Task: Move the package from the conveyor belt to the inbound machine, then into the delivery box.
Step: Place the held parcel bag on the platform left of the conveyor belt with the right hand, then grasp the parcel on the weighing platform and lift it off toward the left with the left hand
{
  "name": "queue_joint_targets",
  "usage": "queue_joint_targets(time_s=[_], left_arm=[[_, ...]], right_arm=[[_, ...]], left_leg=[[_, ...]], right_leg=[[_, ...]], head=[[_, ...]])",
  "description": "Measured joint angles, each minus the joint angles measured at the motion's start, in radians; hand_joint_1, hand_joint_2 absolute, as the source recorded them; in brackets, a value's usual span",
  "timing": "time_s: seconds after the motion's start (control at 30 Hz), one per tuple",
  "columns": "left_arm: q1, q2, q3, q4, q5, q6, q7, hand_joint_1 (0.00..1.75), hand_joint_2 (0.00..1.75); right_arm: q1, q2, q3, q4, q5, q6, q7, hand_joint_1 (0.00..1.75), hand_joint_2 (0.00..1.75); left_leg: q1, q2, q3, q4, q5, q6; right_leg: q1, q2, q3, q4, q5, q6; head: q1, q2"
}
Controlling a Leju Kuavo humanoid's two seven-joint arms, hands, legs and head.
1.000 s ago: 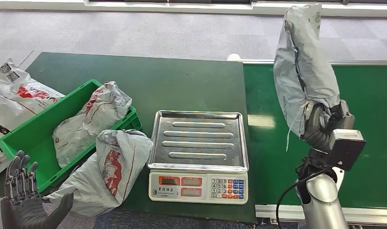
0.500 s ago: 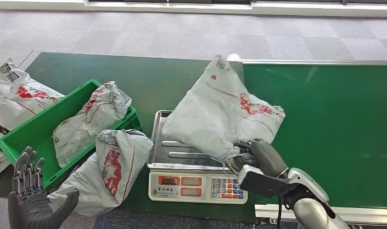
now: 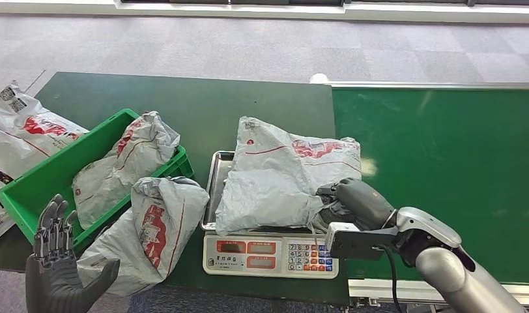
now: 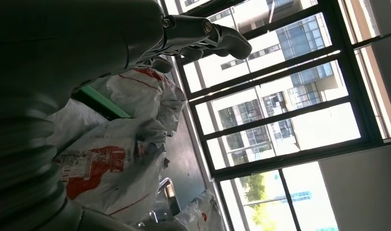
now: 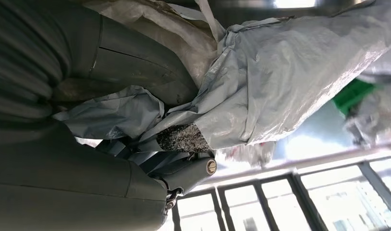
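Observation:
A grey plastic package [image 3: 281, 176] with red print lies flat on the steel tray of the scale [image 3: 217, 171], covering most of it. My right hand [image 3: 350, 203] grips the package's near right corner; in the right wrist view the bunched grey film [image 5: 261, 82] sits clamped between thumb and fingers [image 5: 184, 173]. The green conveyor belt [image 3: 444, 150] runs on the right. My left hand [image 3: 57, 267] hovers at the lower left with fingers spread, holding nothing, and its fingers [image 4: 203, 36] show in the left wrist view near another package [image 4: 111, 163].
A green crate [image 3: 43, 179] on the left holds one package [image 3: 122, 166], and a second package [image 3: 151, 231] leans over its near rim. More packages [image 3: 24, 127] lie at the far left. The scale's display and keypad [image 3: 271, 254] face me.
My right arm swung the package from upright over the belt down onto the scale tray, where it now lies flat. My left hand shifted slightly.

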Motion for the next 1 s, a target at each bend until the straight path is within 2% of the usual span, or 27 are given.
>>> queue_joint_targets(time_s=[0.13, 0.27, 0.6, 0.83, 0.93, 1.0], left_arm=[[-0.013, -0.007, 0.000, 0.005, -0.010, -0.005, 0.000, 0.00, 1.75], [-0.021, -0.010, -0.003, 0.009, -0.014, -0.002, 0.001, 0.00, 1.75], [-0.035, -0.010, -0.024, 0.023, -0.019, 0.005, 0.008, 0.00, 1.75], [-0.060, -0.003, -0.061, 0.030, -0.028, 0.044, 0.028, 0.00, 1.75], [-0.063, 0.021, -0.090, 0.030, -0.043, 0.068, 0.046, 0.00, 1.75], [-0.071, 0.047, -0.119, 0.031, -0.085, 0.080, 0.088, 0.00, 1.75]], right_arm=[[-0.043, 0.022, 0.015, 0.003, 0.022, -0.046, -0.024, 1.74, 1.75], [-0.062, 0.038, 0.030, 0.005, 0.044, -0.074, -0.023, 0.00, 1.75], [-0.075, 0.073, 0.057, 0.022, 0.078, -0.111, -0.010, 0.00, 1.75], [-0.079, 0.120, 0.084, 0.068, 0.085, -0.114, -0.038, 0.00, 1.75], [-0.089, 0.143, 0.101, 0.087, 0.031, -0.096, -0.063, 0.00, 1.75], [-0.097, 0.159, 0.107, 0.095, -0.047, -0.066, -0.077, 0.00, 1.75]], left_leg=[[0.000, 0.000, 0.000, 0.000, 0.000, 0.000], [0.000, 0.000, 0.000, 0.000, 0.000, 0.000], [0.000, 0.000, -0.001, 0.000, 0.000, 0.000], [0.000, 0.000, 0.000, 0.000, 0.000, 0.000], [0.000, 0.000, 0.000, 0.000, 0.000, 0.000], [0.000, -0.001, 0.000, 0.000, 0.000, -0.001]], right_leg=[[0.000, 0.000, 0.000, 0.000, 0.000, 0.000], [0.001, 0.000, 0.000, 0.000, 0.000, 0.000], [0.000, 0.000, 0.000, 0.000, 0.000, 0.000], [0.001, 0.000, 0.000, 0.000, 0.000, 0.000], [0.001, 0.000, 0.000, 0.000, 0.000, 0.000], [0.001, -0.001, -0.001, 0.000, 0.000, 0.000]], head=[[0.000, 0.000], [0.000, 0.000], [0.000, 0.000], [0.000, 0.000], [0.000, 0.000], [0.000, 0.000]])
